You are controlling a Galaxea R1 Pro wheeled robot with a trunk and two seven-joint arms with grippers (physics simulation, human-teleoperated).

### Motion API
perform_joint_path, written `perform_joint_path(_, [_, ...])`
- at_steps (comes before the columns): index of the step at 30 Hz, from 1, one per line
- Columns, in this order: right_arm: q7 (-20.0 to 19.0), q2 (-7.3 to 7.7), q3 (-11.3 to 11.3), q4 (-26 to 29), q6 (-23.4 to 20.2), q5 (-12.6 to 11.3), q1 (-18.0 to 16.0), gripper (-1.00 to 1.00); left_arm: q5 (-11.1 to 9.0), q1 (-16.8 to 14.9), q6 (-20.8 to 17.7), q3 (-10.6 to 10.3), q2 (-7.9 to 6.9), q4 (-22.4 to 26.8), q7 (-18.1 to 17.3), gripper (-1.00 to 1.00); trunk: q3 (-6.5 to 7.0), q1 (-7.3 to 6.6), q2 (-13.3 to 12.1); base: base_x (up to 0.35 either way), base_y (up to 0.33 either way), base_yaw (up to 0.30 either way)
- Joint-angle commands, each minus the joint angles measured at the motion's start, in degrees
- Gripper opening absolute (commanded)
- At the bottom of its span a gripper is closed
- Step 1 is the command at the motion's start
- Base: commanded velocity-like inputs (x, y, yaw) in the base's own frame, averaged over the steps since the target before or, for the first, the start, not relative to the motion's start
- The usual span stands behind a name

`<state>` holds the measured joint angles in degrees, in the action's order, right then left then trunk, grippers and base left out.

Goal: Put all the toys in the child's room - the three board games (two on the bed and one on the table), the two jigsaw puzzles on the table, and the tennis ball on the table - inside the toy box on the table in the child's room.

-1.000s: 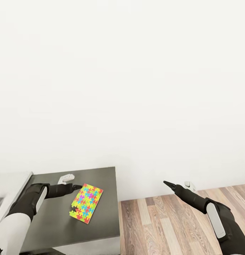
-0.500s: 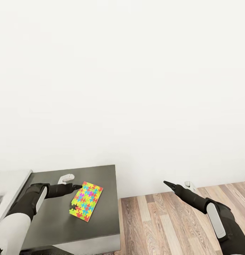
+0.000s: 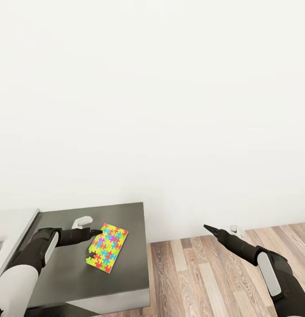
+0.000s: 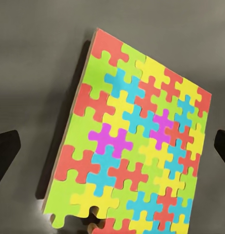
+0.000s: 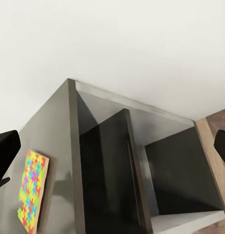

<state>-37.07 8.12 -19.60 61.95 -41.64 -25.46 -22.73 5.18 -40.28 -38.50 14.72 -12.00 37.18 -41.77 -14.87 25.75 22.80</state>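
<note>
Bare white wall (image 3: 152, 88) above wood-plank floor (image 3: 205, 273).

Jigsaw puzzle (image 3: 106, 248) on dark-grey counter (image 3: 126, 281)

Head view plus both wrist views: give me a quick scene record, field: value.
surface: dark-grey counter, against a white wall
object: jigsaw puzzle, lying flat on the counter, notched edge
left gripper: open, hovering at the puzzle, fingertips wide apart at each side in the left wrist view
right gripper: open, over the wood floor, holding nothing
counter side: open shelving with a divider
toy box: not seen
</note>
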Motion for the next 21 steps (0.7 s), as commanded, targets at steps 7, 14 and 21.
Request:
perform_joint_path(7, [-0.1,0.04,-0.1,0.0,-0.4,-0.2,0.0,1.00,0.5,-0.1,-0.1,0.3,0.05,0.1,-0.5,1.00,-0.77,0.03,0.1,0.000,0.000,0.000])
perform_joint_path(14, [-0.1,0.05,-0.1,0.0,-0.4,-0.2,0.0,1.00,0.5,-0.1,-0.1,0.3,0.05,0.1,-0.5,1.00,-1.43,0.03,0.1,0.000,0.000,0.000])
perform_joint_path(21, [-0.1,0.05,-0.1,0.0,-0.4,-0.2,0.0,1.00,0.5,-0.1,-0.1,0.3,0.05,0.1,-0.5,1.00,-2.09,0.03,0.1,0.000,0.000,0.000])
